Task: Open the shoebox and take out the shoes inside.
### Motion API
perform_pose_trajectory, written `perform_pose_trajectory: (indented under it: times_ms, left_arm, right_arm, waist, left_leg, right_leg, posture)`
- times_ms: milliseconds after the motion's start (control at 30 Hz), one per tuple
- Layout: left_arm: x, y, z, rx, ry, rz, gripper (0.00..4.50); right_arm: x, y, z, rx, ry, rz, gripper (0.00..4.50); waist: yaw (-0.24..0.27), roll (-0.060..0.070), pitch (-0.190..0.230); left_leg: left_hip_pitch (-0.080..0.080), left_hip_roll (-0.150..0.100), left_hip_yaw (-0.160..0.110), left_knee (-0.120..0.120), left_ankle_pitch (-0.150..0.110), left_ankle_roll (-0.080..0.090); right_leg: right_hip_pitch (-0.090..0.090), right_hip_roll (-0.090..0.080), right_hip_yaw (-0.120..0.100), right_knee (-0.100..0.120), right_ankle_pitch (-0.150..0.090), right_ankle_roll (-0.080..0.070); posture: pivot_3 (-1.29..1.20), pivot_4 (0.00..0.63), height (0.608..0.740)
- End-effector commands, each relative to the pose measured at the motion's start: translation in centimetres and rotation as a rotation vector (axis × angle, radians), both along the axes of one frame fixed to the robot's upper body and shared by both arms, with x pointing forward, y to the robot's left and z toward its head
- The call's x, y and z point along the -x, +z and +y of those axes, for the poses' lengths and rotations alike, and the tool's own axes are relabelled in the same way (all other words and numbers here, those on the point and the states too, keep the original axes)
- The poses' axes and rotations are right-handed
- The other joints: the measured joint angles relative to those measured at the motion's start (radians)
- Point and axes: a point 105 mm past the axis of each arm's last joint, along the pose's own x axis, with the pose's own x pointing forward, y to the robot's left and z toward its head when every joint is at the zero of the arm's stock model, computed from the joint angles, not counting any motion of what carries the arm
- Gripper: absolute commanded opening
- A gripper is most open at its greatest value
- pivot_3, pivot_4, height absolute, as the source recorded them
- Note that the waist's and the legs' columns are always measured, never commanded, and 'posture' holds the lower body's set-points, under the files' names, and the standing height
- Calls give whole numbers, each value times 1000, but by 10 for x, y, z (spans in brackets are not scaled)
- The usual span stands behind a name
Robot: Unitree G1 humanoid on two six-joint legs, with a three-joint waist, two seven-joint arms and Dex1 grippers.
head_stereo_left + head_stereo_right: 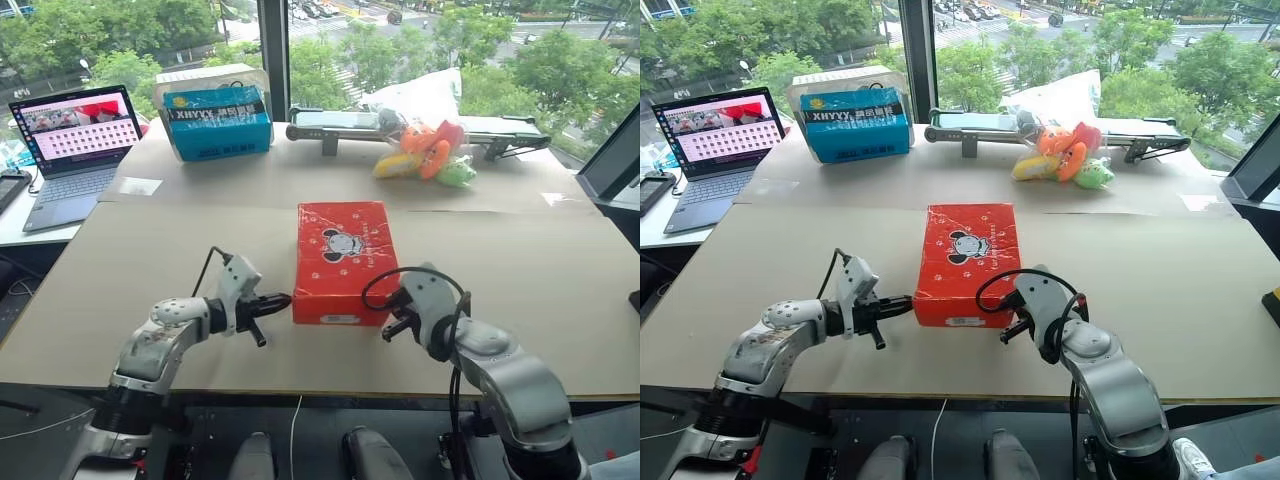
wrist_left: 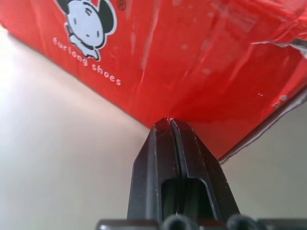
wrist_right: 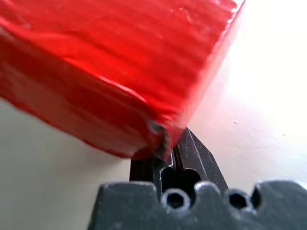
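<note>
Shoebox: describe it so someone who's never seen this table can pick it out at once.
On the big cardboard-covered table, look at the near middle, between the two grippers. The shoebox lies flat there, lid still on. It is glossy red with a cartoon mouse on the lid, unlike the blue box at the far left or the plush toys at the far side.

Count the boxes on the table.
2. The red shoebox lies closed at the table's near middle, between the two grippers. The blue box stands at the far left, beside the laptop. Others may be hidden behind the blue box.
</note>
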Motion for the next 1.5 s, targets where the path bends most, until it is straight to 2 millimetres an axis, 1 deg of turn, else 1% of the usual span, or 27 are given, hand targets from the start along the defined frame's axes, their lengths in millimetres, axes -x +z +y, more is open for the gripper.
perform_pose_trajectory:
  times_ms: [33,100,133,167,267,333,433,567,600,667,733,800,867,900,933,967,1000,1033,1100,1133,1200,1300,1333,1400,1500]
  left_arm:
    - [-4,10,6,-19,4,-76,293]
    - [-4,10,7,-19,5,-78,750]
    - [-3,10,7,-19,5,-78,1141]
    - [-3,9,7,-17,6,-77,1437]
    - [-1,8,9,-13,21,-78,1437]
    - [1,8,14,-9,41,-75,1437]
    - [-1,8,36,-25,121,-87,1437]
    - [-2,15,57,-37,173,-116,1437]
    - [-2,20,63,-37,181,-126,1437]
    - [2,32,69,-25,142,-149,1437]
    - [14,44,69,-15,53,-139,1437]
    - [21,49,69,-10,0,-119,1437]
    - [28,58,75,-12,-48,-80,1923]
    - [38,58,84,-47,-91,-21,2109]
    - [48,58,92,-77,-131,33,2543]
    - [57,61,99,-91,-164,90,2876]
    - [61,66,103,-91,-181,109,3228]
    - [59,74,106,-89,-172,90,3555]
    - [56,83,108,-87,-162,64,4238]
    - [56,85,109,-87,-163,62,4500]
    - [55,86,111,-102,-161,49,4500]
    - [56,88,107,-92,-172,45,4500]
    - [57,89,105,-89,-182,44,4500]
    - [59,91,100,-84,-201,41,4500]
    - [58,93,99,-87,-197,28,4500]
  right_arm:
    - [9,15,-2,-29,52,-19,0]
    - [8,15,-7,-27,42,-11,0]
    - [8,14,-10,-16,37,-8,0]
    - [7,13,-14,-6,28,-6,0]
    - [3,11,-29,31,-9,-6,0]
    - [1,10,-40,67,-31,-5,0]
    - [0,9,-67,159,-83,-4,0]
    - [-5,18,-87,162,-113,-30,0]
    - [-8,23,-90,152,-115,-44,0]
    - [-14,31,-93,136,-100,-70,0]
    - [-21,38,-93,128,-70,-98,0]
    - [-25,41,-93,116,-54,-109,0]
    - [-30,45,-92,104,-21,-128,0]
    - [-34,47,-92,100,-2,-139,0]
    - [-38,47,-91,96,13,-146,555]
    - [-41,47,-89,80,27,-149,743]
    - [-44,47,-87,60,43,-153,1100]
    - [-47,47,-83,38,68,-150,1407]
    - [-50,45,-78,14,107,-145,2095]
    - [-50,43,-76,9,121,-144,2594]
    - [-52,37,-70,17,178,-134,3137]
    - [-54,29,-64,36,246,-123,4204]
    - [-55,25,-59,40,283,-117,4483]
    - [-58,21,-52,41,343,-108,4483]
    - [-63,15,-54,70,373,-101,4483]
  waist:
    - [2,0,0]
    - [2,0,0]
    - [2,0,0]
    - [2,0,0]
    - [2,0,0]
    - [2,0,0]
    - [1,0,0]
    - [1,0,0]
    - [1,0,0]
    - [1,0,0]
    - [-2,0,0]
    - [-1,0,0]
    - [0,0,0]
    - [-1,0,0]
    - [-3,-1,1]
    - [-7,-1,1]
    - [-10,-1,1]
    - [-13,0,1]
    - [-10,1,2]
    - [-9,1,2]
    - [-11,1,2]
    - [-13,1,2]
    - [-13,1,2]
    - [-14,2,2]
    - [-18,2,2]
  left_leg:
    - [0,0,0,0,0,0]
    - [0,0,0,1,0,0]
    - [0,0,0,0,0,0]
    - [0,0,0,0,0,0]
    - [0,0,0,0,0,0]
    - [0,0,0,0,0,0]
    - [0,0,1,0,0,0]
    - [0,0,1,0,0,0]
    - [0,0,1,0,0,0]
    - [0,0,1,0,0,0]
    - [0,0,1,0,0,0]
    - [0,0,1,0,0,0]
    - [0,1,1,-1,0,0]
    - [-1,1,1,-1,0,0]
    - [-1,1,1,-1,0,0]
    - [-1,1,1,-1,0,0]
    - [-2,1,2,-1,0,0]
    - [-1,1,2,-2,0,0]
    - [-1,1,2,-2,0,0]
    - [-1,1,2,-2,0,0]
    - [-1,1,2,-2,0,0]
    - [-2,1,2,-2,0,0]
    - [-2,1,2,-2,0,0]
    - [-2,1,2,-2,0,0]
    - [-2,1,2,-2,0,0]
  right_leg:
    - [0,0,0,0,0,0]
    - [1,0,0,-1,0,0]
    - [1,0,0,-1,0,0]
    - [1,0,0,0,0,0]
    - [1,0,0,-1,0,0]
    - [1,0,0,-1,0,0]
    - [1,0,0,-1,0,0]
    - [0,0,0,-1,0,0]
    - [1,0,0,-1,0,0]
    - [1,0,0,-2,0,0]
    - [1,0,0,-2,0,0]
    - [0,0,0,-3,0,0]
    - [0,0,0,-4,0,0]
    - [0,0,0,-5,0,0]
    - [0,0,0,-5,0,0]
    - [0,0,0,-6,0,0]
    - [0,0,0,-6,0,0]
    - [0,-1,0,-7,0,0]
    - [-1,-1,0,-7,-3,-5]
    - [0,-1,-1,-7,-3,-6]
    - [0,-1,-1,-7,-3,-5]
    - [0,-1,0,-7,0,0]
    - [0,-1,0,-7,0,0]
    - [0,-1,0,-7,0,0]
    - [-1,-1,0,-6,0,0]
  posture:
    - [0,150,736]
    - [0,150,736]
    - [0,150,736]
    - [0,150,736]
    - [0,150,736]
    - [0,150,736]
    - [0,150,736]
    - [0,150,736]
    - [0,150,736]
    - [0,150,736]
    - [0,150,736]
    - [0,150,736]
    - [0,150,736]
    - [0,150,736]
    - [0,150,736]
    - [0,150,736]
    - [0,150,736]
    - [0,150,736]
    - [0,150,736]
    - [0,150,736]
    - [0,150,736]
    - [0,150,736]
    - [0,150,736]
    - [0,150,736]
    - [0,150,736]
